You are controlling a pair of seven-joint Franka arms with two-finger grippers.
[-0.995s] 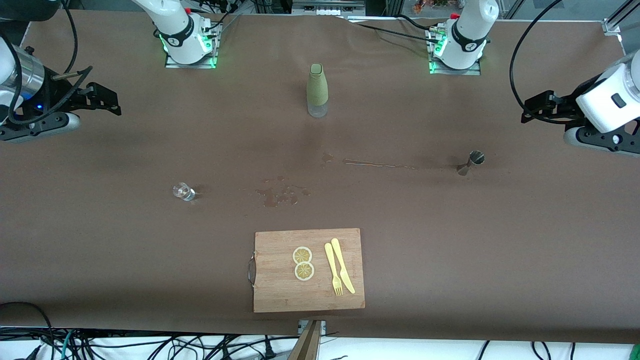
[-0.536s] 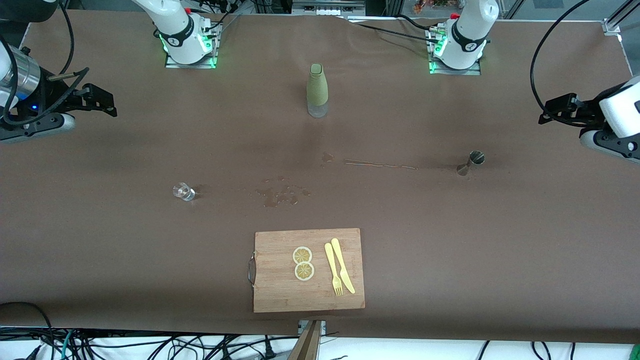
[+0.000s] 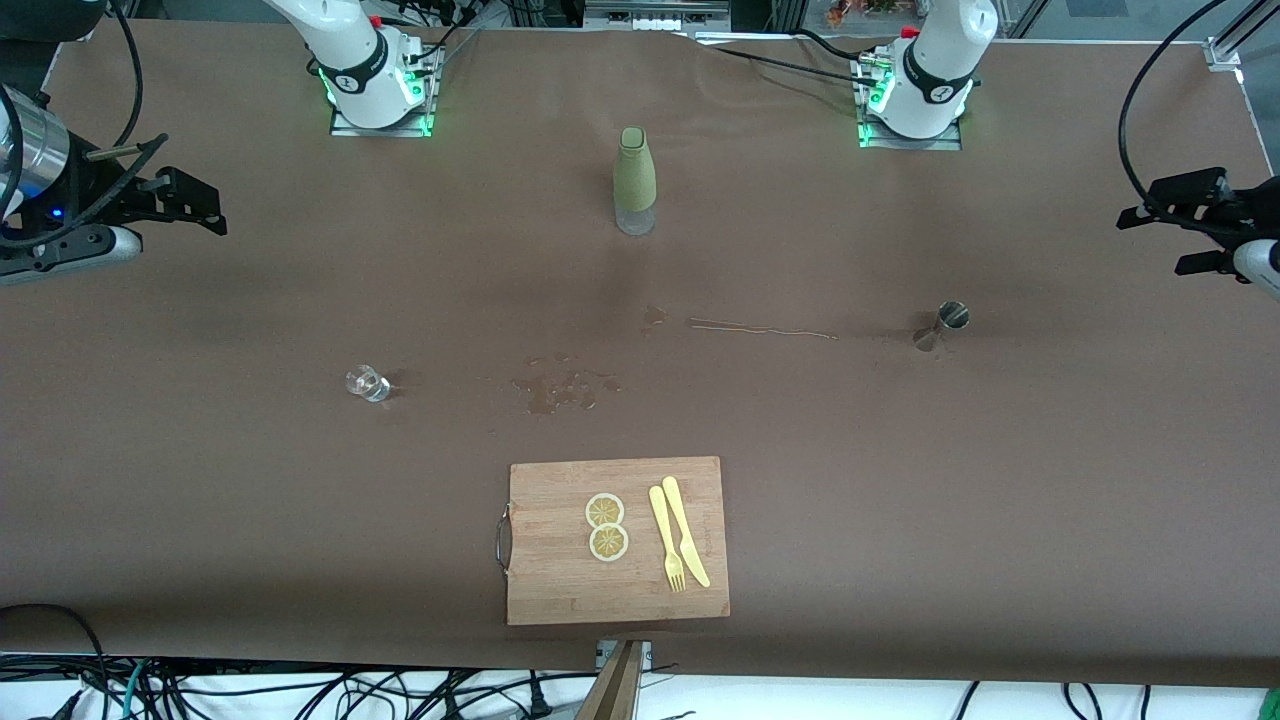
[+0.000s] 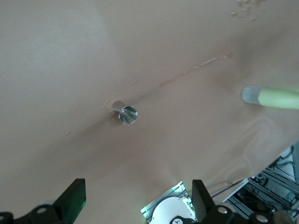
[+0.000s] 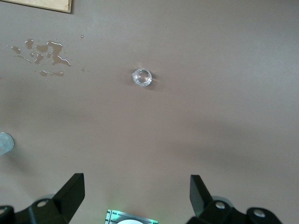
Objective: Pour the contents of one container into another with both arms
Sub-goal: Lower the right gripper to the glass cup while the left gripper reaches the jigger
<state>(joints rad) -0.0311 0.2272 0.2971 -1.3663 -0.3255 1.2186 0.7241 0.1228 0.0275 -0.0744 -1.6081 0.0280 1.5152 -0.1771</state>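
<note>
**Both arms hanging at the table's ends, jaws released and empty**

You are looking at a brown table (image 3: 900, 480) with both grippers high at its edges. The right gripper (image 3: 190, 200) is hanging at the upper left of the front view, over the right arm's end of the table, jaws spread wide and grasping nothing. The left gripper (image 3: 1190, 225) is moving at the upper right edge of that view, over the left arm's end, jaws likewise released and empty.

Between the two bases, a tall green bottle with a clear bottom (image 3: 635, 180) is standing upright at upper centre. A small clear glass (image 3: 367, 383) is standing left of centre, and a small steel jigger (image 3: 943, 325) is standing right of centre. Spilled droplets (image 3: 565, 388) and a thin wet streak (image 3: 762, 327) are lying between them.

At lower centre, a rectangular wooden cutting board (image 3: 560, 580) is carrying two lemon slices (image 3: 606, 526), with a yellow plastic fork (image 3: 666, 540) and a yellow plastic knife (image 3: 686, 532) beside them.
</note>
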